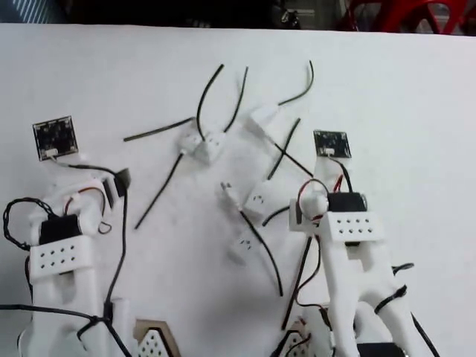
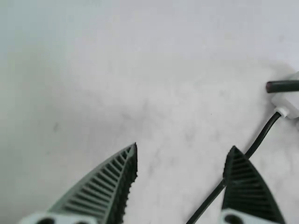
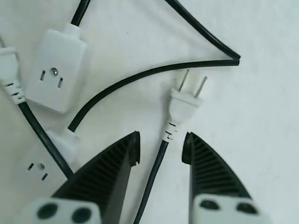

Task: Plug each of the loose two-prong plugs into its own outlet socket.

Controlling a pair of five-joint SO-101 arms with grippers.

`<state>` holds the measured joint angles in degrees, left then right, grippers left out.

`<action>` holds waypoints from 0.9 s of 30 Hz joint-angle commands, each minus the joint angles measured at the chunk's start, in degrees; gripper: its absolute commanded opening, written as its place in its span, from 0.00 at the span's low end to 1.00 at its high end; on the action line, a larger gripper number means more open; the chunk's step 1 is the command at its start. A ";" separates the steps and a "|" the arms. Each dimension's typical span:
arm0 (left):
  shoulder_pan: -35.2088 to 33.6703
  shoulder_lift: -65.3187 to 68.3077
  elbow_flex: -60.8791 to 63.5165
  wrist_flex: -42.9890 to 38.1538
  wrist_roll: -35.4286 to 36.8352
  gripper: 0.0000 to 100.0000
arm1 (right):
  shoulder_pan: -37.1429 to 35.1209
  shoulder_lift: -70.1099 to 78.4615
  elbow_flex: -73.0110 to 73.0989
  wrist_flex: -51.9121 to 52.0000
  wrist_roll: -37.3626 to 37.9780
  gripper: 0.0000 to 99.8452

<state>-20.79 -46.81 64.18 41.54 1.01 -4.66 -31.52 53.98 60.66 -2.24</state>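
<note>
Over to the right gripper (image 3: 161, 136) first: parted to a middling gap, clamped on nothing, straddling the thin black cord (image 3: 150, 179) just behind the white two-prong plug (image 3: 186, 103). On either side of that cord, the black ribbed fingers (image 3: 110, 168), close but not touching it. As for the plug: flat on the white desk (image 3: 261, 140), both metal prongs pointing away from the gripper, free of any socket.

Beside the plug, across a curved black lead (image 3: 140, 74), the white rectangular outlet socket (image 3: 58, 70), face up, with two slots and a round hole on show. Nearer the gripper than the plug, a second white socket block (image 3: 39, 164), partly under a crossing cord and one finger. Beyond the first socket from the plug, another white plug body (image 3: 7, 65), cut off at the edge, prongs unseen.

Now the left gripper (image 2: 183, 148): spread wide over white desk, holding nothing. From the high view, the white left arm (image 1: 63, 256) well apart from that plug. Past one fingertip, a thin black wire (image 2: 261, 135) running up to a white connector (image 2: 287, 109), cut off at the edge, with too little on show to name its kind.
</note>
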 commanded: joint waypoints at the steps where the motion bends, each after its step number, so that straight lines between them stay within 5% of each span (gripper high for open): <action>1: -0.48 -1.36 -0.35 -1.32 0.44 0.29 | 0.92 4.62 -0.26 -4.44 0.18 0.14; 9: -0.48 -1.36 -0.26 -1.23 0.44 0.29 | 2.77 19.03 -4.48 -9.89 0.09 0.13; 14: -0.48 -1.36 -0.26 -1.23 0.35 0.29 | 4.88 22.99 -7.65 -9.80 0.53 0.02; 27: -0.48 -1.63 0.88 -2.29 -1.93 0.29 | 3.03 13.14 -10.99 -2.51 7.38 0.02</action>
<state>-20.79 -46.81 65.32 40.48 -0.40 -0.44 -15.16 44.92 57.49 4.09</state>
